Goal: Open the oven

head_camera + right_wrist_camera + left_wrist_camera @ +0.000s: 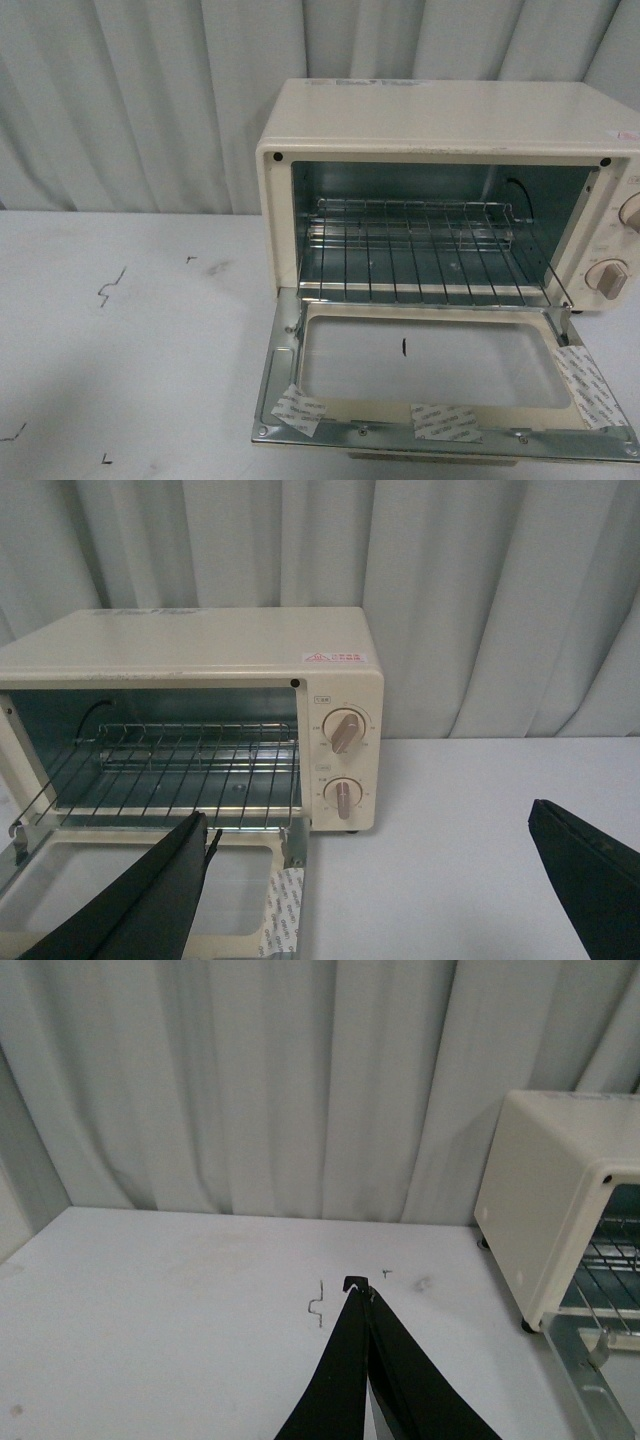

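The cream-white oven (pixel 450 120) stands on the white table at the right of the front view. Its glass-windowed door (pixel 440 375) lies folded down flat toward me, and the wire rack (pixel 420 250) inside shows. Two beige knobs (pixel 345 730) sit on its control panel. No arm shows in the front view. My left gripper (pixel 358 1285) is shut with nothing in it, hovering over bare table left of the oven (pixel 560 1210). My right gripper (pixel 370 825) is open wide, one finger over the lowered door (pixel 150 880), the other over bare table to the right.
A pale pleated curtain (pixel 130 100) hangs behind the table. Small dark marks (pixel 110 290) dot the white table (pixel 120 380) left of the oven. Strips of white tape (pixel 300 410) are stuck along the door's frame.
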{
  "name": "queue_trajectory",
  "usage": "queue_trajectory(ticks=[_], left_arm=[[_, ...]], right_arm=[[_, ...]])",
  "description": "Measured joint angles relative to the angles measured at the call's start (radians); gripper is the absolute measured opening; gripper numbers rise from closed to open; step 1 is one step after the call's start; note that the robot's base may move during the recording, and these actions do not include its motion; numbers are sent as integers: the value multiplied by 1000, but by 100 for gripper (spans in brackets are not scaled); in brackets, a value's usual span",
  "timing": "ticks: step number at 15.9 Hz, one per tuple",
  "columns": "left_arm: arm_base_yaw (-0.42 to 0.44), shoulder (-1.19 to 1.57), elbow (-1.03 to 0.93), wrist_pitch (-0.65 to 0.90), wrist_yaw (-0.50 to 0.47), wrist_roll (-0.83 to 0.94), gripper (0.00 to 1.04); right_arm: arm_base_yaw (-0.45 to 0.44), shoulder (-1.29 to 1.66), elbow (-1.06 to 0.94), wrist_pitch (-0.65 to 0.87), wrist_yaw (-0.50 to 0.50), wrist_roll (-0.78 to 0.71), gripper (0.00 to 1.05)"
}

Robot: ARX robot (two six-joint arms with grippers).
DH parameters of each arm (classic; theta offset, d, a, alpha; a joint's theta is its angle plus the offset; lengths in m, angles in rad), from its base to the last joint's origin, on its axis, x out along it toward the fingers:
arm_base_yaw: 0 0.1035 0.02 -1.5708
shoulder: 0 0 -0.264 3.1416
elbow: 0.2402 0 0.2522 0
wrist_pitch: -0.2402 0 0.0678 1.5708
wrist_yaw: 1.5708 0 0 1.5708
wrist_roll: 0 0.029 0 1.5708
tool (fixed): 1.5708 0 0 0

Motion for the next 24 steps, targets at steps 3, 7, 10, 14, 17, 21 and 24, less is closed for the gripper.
queue_trajectory(ticks=[3, 7, 10, 14, 17, 21, 24], left_arm=[[-11, -62, 0, -56, 16, 0, 2], [-11, -129, 0, -122, 16, 0, 2], [-11, -276, 1, -326, 19, 0, 2], [-10, -328, 1, -331, 17, 0, 2], [-10, -328, 1, -333, 16, 0, 35], [-10, -328, 1, -333, 16, 0, 87], [-10, -328, 1, -332, 17, 0, 98]], right_arm=[[0, 0, 0, 0, -1, 0, 98], [0, 0, 0, 0, -1, 0, 98], [0, 0, 0, 0, -1, 0, 98], [0, 0, 0, 0, -2, 0, 98], [0, 0, 0, 0, -2, 0, 98], [0, 0, 0, 0, -1, 0, 98], [0, 1, 0, 2, -1, 0, 98]])
